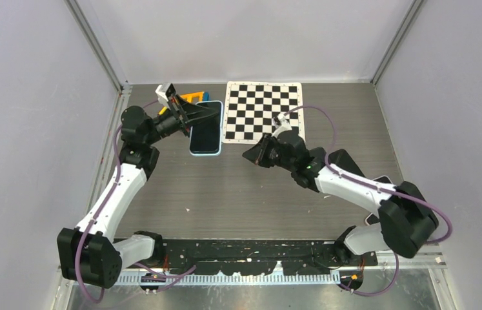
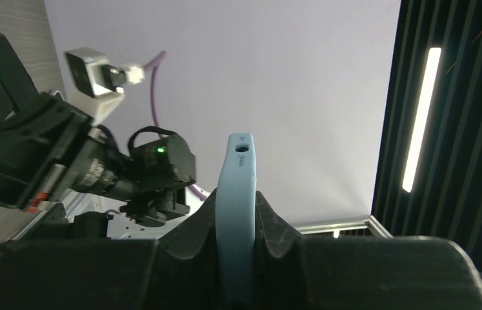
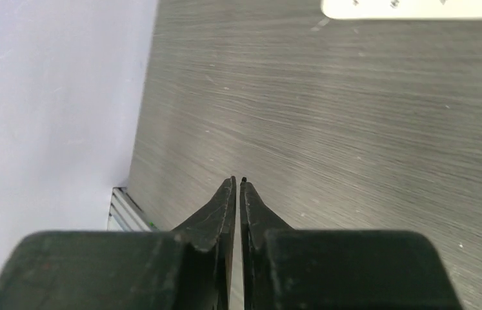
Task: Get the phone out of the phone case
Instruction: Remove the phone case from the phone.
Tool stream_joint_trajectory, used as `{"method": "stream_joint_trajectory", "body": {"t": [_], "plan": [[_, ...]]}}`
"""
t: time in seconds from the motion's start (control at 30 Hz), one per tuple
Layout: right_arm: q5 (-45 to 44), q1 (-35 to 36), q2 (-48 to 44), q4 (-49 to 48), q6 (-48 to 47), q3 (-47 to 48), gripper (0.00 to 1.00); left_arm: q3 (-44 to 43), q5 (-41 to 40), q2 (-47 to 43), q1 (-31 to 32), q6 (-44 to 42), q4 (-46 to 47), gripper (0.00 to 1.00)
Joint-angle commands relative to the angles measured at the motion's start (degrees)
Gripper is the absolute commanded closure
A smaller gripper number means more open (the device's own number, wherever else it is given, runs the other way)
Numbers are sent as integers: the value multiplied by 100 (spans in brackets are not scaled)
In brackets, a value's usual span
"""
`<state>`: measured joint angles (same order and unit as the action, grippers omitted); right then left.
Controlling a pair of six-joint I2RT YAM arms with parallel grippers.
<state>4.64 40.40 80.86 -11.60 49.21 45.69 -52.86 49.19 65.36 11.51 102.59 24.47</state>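
Observation:
The phone, dark screen up in a light blue case point(image 1: 206, 134), is above the table, left of centre. My left gripper point(image 1: 215, 111) is shut on its far end. In the left wrist view the case's blue edge point(image 2: 238, 194) runs up between the two black fingers point(image 2: 275, 223), which press on both sides; my left gripper point(image 2: 238, 199) holds it firmly. My right gripper point(image 1: 249, 155) is shut and empty, low over the table a little right of the phone. In the right wrist view its fingertips point(image 3: 228, 187) meet, my right gripper point(image 3: 238, 183) over bare table.
A black and white checkerboard sheet point(image 1: 262, 110) lies right of the phone; its edge shows in the right wrist view point(image 3: 419, 8). An orange and yellow object point(image 1: 193, 97) lies behind the left gripper. Grey walls enclose the table on three sides.

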Motion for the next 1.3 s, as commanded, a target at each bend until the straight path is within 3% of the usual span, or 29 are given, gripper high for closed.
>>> {"method": "stream_joint_trajectory", "body": {"t": [0.0, 0.1, 0.17, 0.23, 0.3, 0.47, 0.53, 0.87, 1.27], "plan": [[454, 55, -1036, -232, -536, 92, 81, -297, 164, -116, -27, -514, -193, 100], [933, 55, -1453, -750, -752, -147, 56, -304, 146, -11, -29, -860, -449, 100], [1231, 60, -1746, -1101, -692, -339, 48, -274, 123, 80, -26, -1021, -548, 100], [1422, 63, -1999, -1410, -537, -478, 46, -241, 48, 167, -29, -1161, -674, 100], [1720, 68, -2193, -1715, -341, -554, 48, -188, -88, 261, -31, -1259, -749, 100], [2321, 295, -2033, -2229, 198, -252, 78, -2, -328, 402, -26, -985, -698, 100], [2386, 476, -1868, -2313, 317, -96, 80, 126, -373, 436, -28, -695, -437, 100], [2317, 854, -1200, -3120, 313, 102, 81, 347, -490, 306, -33, -358, -493, 100], [1535, 846, -721, -2948, 316, 214, 68, 566, -422, 111, -24, -123, -453, 100]]}}
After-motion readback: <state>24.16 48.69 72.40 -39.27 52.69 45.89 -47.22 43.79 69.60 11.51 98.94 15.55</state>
